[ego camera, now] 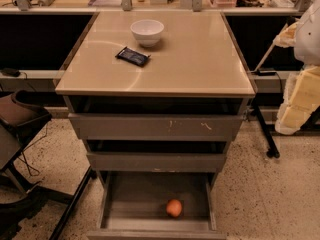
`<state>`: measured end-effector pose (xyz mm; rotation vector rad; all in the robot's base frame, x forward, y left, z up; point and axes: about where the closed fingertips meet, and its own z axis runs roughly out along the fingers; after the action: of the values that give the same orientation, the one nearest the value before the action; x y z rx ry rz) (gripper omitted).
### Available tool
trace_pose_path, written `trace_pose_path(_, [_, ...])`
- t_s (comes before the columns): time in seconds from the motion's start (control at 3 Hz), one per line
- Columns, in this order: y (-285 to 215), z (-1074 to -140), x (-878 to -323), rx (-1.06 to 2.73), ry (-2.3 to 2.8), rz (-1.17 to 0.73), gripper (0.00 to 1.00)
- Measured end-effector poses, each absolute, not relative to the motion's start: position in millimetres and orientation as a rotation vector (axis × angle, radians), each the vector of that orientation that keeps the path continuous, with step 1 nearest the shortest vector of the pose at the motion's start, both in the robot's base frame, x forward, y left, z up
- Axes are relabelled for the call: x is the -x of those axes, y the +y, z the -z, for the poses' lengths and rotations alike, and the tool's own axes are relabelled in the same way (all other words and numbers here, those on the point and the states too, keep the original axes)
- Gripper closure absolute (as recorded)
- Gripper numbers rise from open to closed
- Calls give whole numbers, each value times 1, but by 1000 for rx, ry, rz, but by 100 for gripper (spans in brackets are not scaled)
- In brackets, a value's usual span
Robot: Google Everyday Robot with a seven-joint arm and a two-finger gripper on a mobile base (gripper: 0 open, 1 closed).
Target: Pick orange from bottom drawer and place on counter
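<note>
A large square desk point(200, 59) with a glossy beige-tan top fills the middle of the view, seen from the front and from above. Two things lie on it, both in its far left part. A white bowl point(147, 31) stands upright near the far edge. A small, flat, dark packet point(133, 56) lies just in front of the bowl and slightly to its left, turned at an angle, close but not touching. The claw is at the right edge of the view, to the right of both things.
</note>
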<state>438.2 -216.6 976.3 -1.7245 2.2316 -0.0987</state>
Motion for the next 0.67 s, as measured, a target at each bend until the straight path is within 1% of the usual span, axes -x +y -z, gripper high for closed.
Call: trace_pose_path(0.67, [-224, -963, -438, 1693, 2219, 70, 0])
